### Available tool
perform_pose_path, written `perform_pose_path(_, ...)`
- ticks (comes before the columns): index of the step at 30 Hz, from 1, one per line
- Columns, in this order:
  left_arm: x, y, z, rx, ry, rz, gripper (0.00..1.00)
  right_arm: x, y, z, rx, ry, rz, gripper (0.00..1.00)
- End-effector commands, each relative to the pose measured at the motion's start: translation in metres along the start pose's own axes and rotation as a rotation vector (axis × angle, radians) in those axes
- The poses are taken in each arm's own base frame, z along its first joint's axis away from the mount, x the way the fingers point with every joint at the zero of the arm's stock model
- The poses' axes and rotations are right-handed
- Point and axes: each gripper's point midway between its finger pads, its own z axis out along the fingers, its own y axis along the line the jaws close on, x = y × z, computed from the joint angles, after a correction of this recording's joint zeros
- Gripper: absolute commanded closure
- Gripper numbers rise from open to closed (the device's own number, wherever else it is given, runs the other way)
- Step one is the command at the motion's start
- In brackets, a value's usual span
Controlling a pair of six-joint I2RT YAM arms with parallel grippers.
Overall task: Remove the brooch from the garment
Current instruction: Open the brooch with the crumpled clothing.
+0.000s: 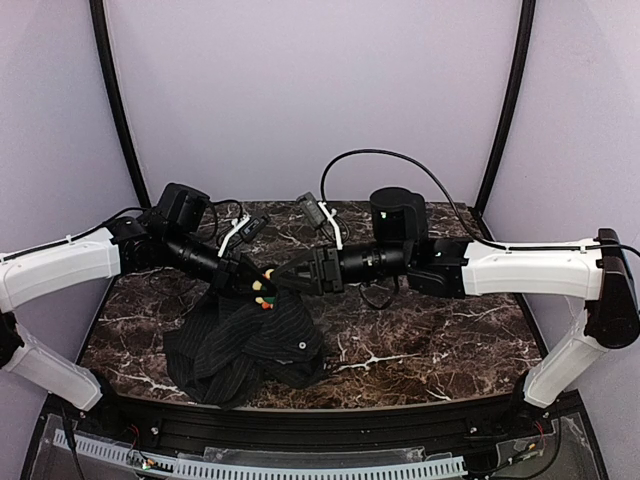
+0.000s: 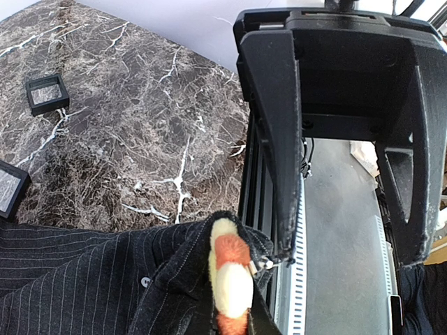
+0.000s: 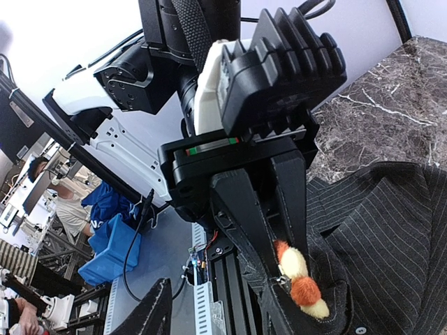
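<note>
Brooch [image 2: 230,279] pinned on garment [image 2: 70,279] fold, fold clamped between left fingers [image 3: 244,223]; right fingers [image 2: 276,139] spread open, one tip beside brooch, above desk [image 2: 140,105].

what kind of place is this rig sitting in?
Probably a robotics lab work cell: robot arms on a marble-pattern table inside a plain lilac-walled booth; the right wrist view shows people and blue bins beyond.

No words, labels, brand marks, numbers or signs are legible anywhere in any of the three camera views.
</note>
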Motion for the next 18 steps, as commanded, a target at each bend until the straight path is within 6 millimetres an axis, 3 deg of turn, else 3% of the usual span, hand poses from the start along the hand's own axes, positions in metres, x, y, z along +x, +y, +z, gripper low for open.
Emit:
perform_pose_path(1, -0.0051, -0.0063, -0.0052, 0.010, -0.026, 0.024, 0.99, -0.0084, 0.0095, 0.0053, -0.032, -0.017, -0.014, 0.57)
perform_pose_path(18, -0.0044, -0.0050, -0.0044, 0.008, -0.025, 0.022, 0.99, -0.0091, 0.0031, 0.0151, -0.028, -0.011, -0.007, 0.58)
